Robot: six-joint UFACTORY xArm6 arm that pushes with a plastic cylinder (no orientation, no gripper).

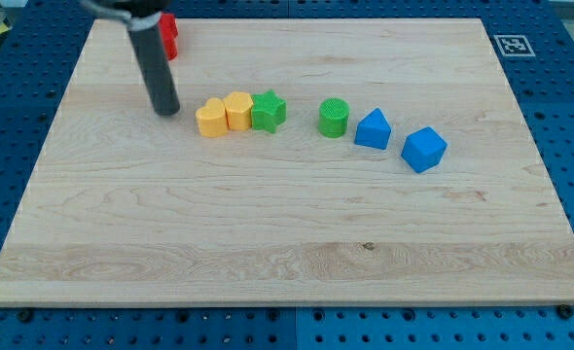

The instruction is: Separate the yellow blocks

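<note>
Two yellow blocks touch each other left of the board's middle: a yellow heart-shaped block (210,118) and a yellow hexagonal block (238,110) to its right. A green star block (269,111) touches the hexagonal one on its right. My tip (167,110) rests on the board a short way left of the yellow heart block, with a small gap between them. The dark rod rises from it toward the view's top left.
A red block (169,36) sits near the top left, partly hidden behind the rod. A green cylinder (334,118), a blue triangular block (373,129) and a blue cube-like block (423,149) run rightward. The wooden board (287,243) lies on a blue perforated table.
</note>
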